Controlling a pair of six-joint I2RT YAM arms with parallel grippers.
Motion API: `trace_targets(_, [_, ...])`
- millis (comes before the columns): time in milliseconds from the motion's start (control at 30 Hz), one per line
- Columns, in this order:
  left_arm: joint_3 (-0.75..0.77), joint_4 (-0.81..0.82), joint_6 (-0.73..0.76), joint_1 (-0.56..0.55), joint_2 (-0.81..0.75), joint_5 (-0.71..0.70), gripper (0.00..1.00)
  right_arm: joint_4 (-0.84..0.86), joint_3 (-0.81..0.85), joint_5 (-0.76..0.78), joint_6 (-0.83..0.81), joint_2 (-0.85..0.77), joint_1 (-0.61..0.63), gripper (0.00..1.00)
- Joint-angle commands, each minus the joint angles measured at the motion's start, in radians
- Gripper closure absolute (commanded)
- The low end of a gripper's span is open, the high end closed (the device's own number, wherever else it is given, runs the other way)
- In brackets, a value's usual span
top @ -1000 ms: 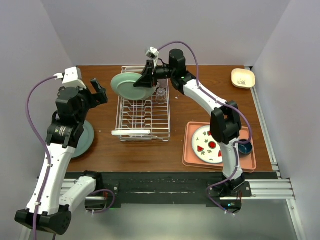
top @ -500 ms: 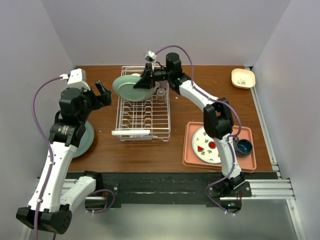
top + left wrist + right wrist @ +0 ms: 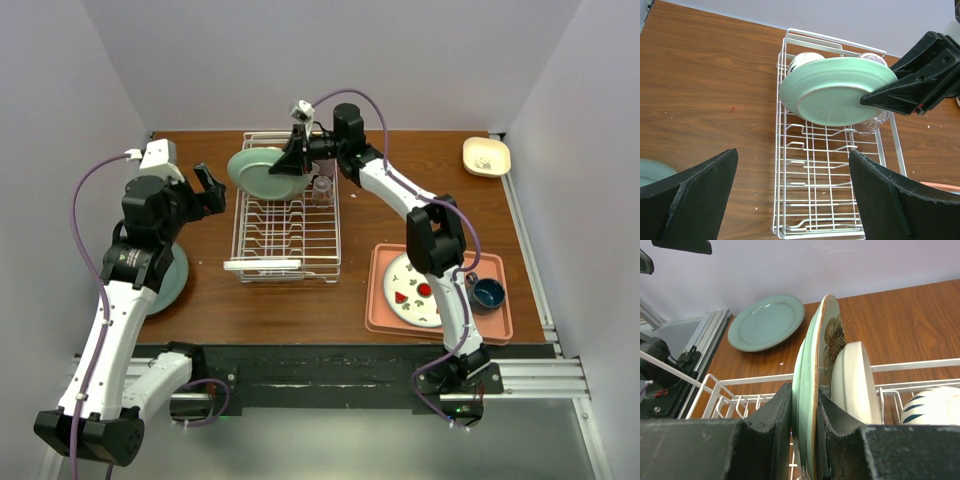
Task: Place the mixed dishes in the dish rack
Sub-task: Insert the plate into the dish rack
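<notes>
My right gripper [image 3: 291,163] is shut on the rim of a pale green plate [image 3: 262,172] and holds it on edge over the far end of the white wire dish rack [image 3: 285,235]. In the right wrist view the plate [image 3: 812,365] stands between my fingers [image 3: 774,412], right beside a cream dish [image 3: 852,380] and a striped white bowl [image 3: 932,405] in the rack. My left gripper [image 3: 205,185] is open and empty, left of the rack. A second green plate [image 3: 170,275] lies on the table under the left arm.
A small clear glass [image 3: 322,190] stands at the rack's far right corner. A salmon tray [image 3: 385,320] at the front right holds a patterned plate [image 3: 415,290] and a dark blue cup [image 3: 489,293]. A cream dish [image 3: 486,156] sits at the far right.
My right arm has shifted a little and the green plate stands slightly closer over the rack's far end. My left gripper has moved a little right, towards the rack.
</notes>
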Motion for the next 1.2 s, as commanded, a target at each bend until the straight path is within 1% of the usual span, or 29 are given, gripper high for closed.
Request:
trace_targets(0, [-0.004, 0.042, 0.005, 0.007, -0.002, 0.022, 0.02, 0.062, 0.034, 0.004, -0.039, -0.056, -0.006, 1.0])
trace_targets(167, [-0.007, 0.044, 0.011, 0.009, -0.005, 0.026, 0.02, 0.062, -0.006, 0.015, -0.056, -0.067, -0.008, 1.0])
trace_targets(333, [-0.009, 0.044, 0.017, 0.009, -0.008, 0.029, 0.02, 0.04, 0.002, 0.022, -0.062, -0.055, -0.009, 1.0])
trace_targets(367, [-0.009, 0.042, 0.018, 0.009, -0.008, 0.031, 0.02, 0.034, 0.006, 0.021, -0.063, -0.053, -0.009, 0.95])
trace_targets(500, [-0.009, 0.041, 0.023, 0.009, -0.01, 0.031, 0.02, 0.014, 0.005, 0.022, -0.071, -0.058, -0.009, 0.81])
trace_targets(533, [-0.009, 0.042, 0.023, 0.009, -0.01, 0.029, 0.02, 0.008, 0.003, 0.024, -0.077, -0.061, -0.009, 0.74])
trace_targets(600, [-0.007, 0.041, 0.025, 0.009, -0.01, 0.026, 0.02, -0.009, -0.009, 0.033, -0.092, -0.073, -0.009, 0.63])
trace_targets(633, [-0.007, 0.041, 0.023, 0.007, -0.01, 0.023, 0.02, -0.018, -0.018, 0.048, -0.101, -0.079, -0.008, 0.53])
trace_targets(667, [-0.006, 0.041, 0.022, 0.009, -0.01, 0.023, 0.02, -0.029, -0.023, 0.062, -0.121, -0.091, -0.008, 0.48])
trace_targets(733, [-0.006, 0.042, 0.017, 0.009, -0.008, 0.022, 0.02, -0.059, -0.047, 0.093, -0.147, -0.102, -0.008, 0.44])
trace_targets(933, [-0.004, 0.047, 0.012, 0.011, -0.002, 0.022, 0.02, -0.075, -0.107, 0.17, -0.174, -0.15, -0.009, 0.41])
trace_targets(1167, [-0.006, 0.047, 0.011, 0.011, -0.003, 0.016, 0.02, -0.087, -0.118, 0.32, -0.158, -0.173, -0.008, 0.4])
